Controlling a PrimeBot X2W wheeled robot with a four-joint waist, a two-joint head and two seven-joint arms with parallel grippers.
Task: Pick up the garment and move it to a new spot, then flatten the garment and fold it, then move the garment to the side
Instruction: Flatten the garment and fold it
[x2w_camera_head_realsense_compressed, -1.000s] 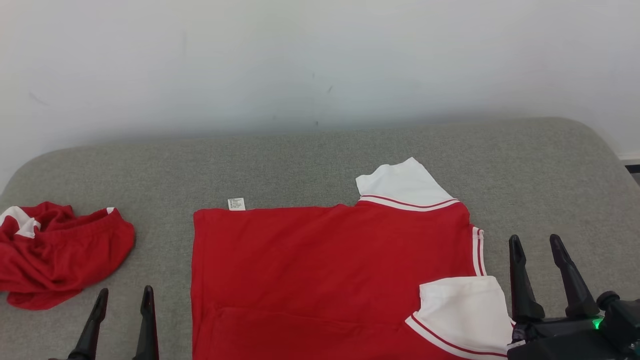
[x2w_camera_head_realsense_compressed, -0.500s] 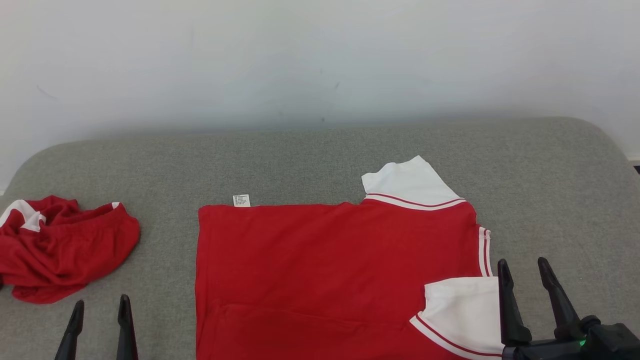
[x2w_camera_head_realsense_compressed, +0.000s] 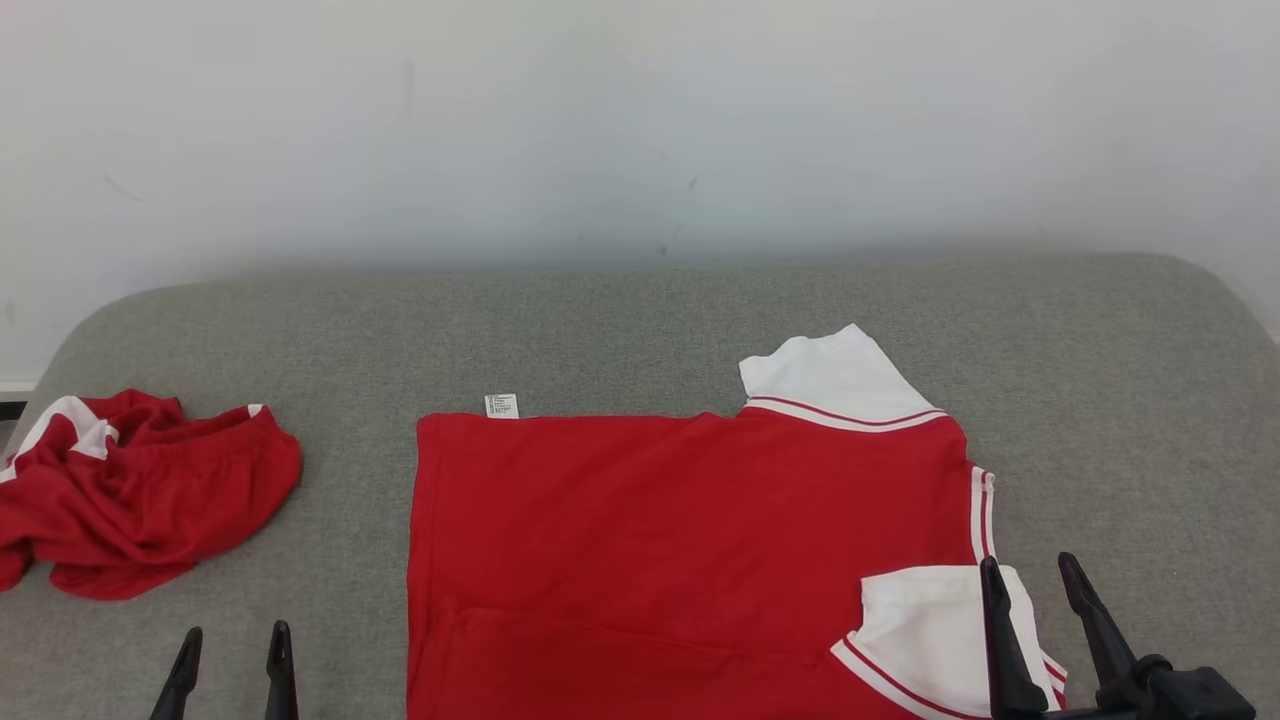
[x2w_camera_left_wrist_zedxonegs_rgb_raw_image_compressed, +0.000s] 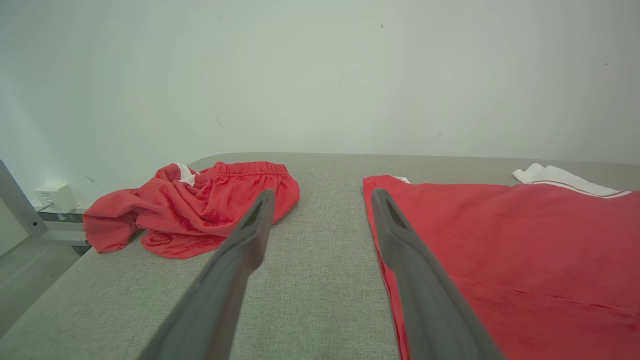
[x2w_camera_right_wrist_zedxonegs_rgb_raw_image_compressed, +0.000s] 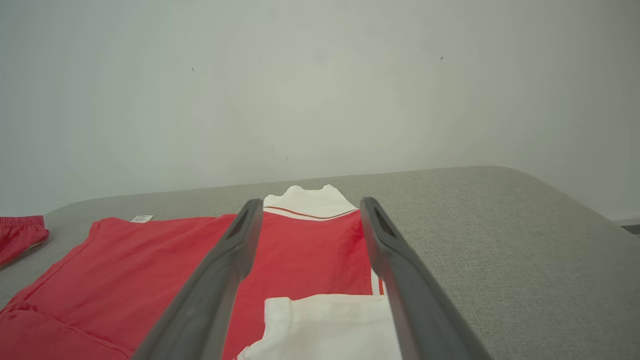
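The garment (x2w_camera_head_realsense_compressed: 680, 540), a red jersey with white sleeves and striped trim, lies spread flat on the grey padded surface (x2w_camera_head_realsense_compressed: 600, 330); its lettering is hidden. A small white tag (x2w_camera_head_realsense_compressed: 501, 405) sticks out at its far left corner. My left gripper (x2w_camera_head_realsense_compressed: 237, 630) is open and empty at the lower left, just left of the garment's left edge (x2w_camera_left_wrist_zedxonegs_rgb_raw_image_compressed: 525, 240). In its own wrist view the left gripper (x2w_camera_left_wrist_zedxonegs_rgb_raw_image_compressed: 323, 192) frames bare grey surface. My right gripper (x2w_camera_head_realsense_compressed: 1028, 560) is open over the near white sleeve (x2w_camera_right_wrist_zedxonegs_rgb_raw_image_compressed: 325, 320), with nothing held between the fingers (x2w_camera_right_wrist_zedxonegs_rgb_raw_image_compressed: 311, 201).
A second red cloth (x2w_camera_head_realsense_compressed: 140, 490) lies crumpled at the surface's left end, also in the left wrist view (x2w_camera_left_wrist_zedxonegs_rgb_raw_image_compressed: 200, 210). A white wall (x2w_camera_head_realsense_compressed: 640, 120) rises right behind the surface. The surface's corners are rounded, and bare grey cloth stretches behind and right of the jersey.
Both grippers have drawn back toward the bottom of the head view, still open. The camera has shifted a little, sliding the whole scene rightward. The garment lies as before.
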